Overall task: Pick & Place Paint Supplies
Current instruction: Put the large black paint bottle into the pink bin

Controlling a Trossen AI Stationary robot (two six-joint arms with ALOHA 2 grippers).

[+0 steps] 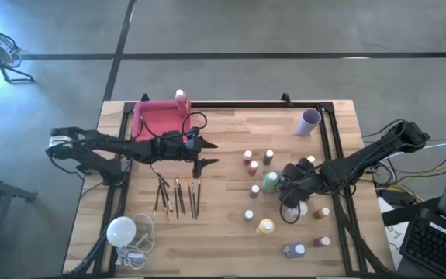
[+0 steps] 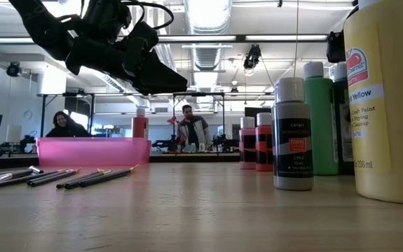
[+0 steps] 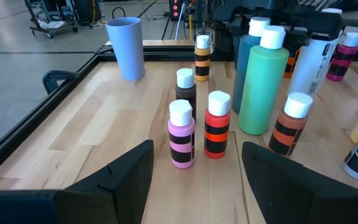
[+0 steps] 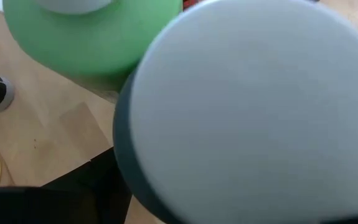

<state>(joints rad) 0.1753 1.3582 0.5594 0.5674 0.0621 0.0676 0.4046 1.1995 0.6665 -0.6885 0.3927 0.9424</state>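
Yellow bottle (image 2: 387, 98) label reads "Yellow", "Craft Paint", "236 ml"; other bottles' labels are too small to read.

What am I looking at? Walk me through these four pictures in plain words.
Two dark robot arms work at a wooden table. One picture looks down from above, one looks level across the tabletop, and two come from wrist cameras. On the table are paintbrushes, white-capped paint bottles, a pink tray, a purple cup and a white bulb. The left end effector hangs open, empty. The right end effector is close over a bottle's white cap.
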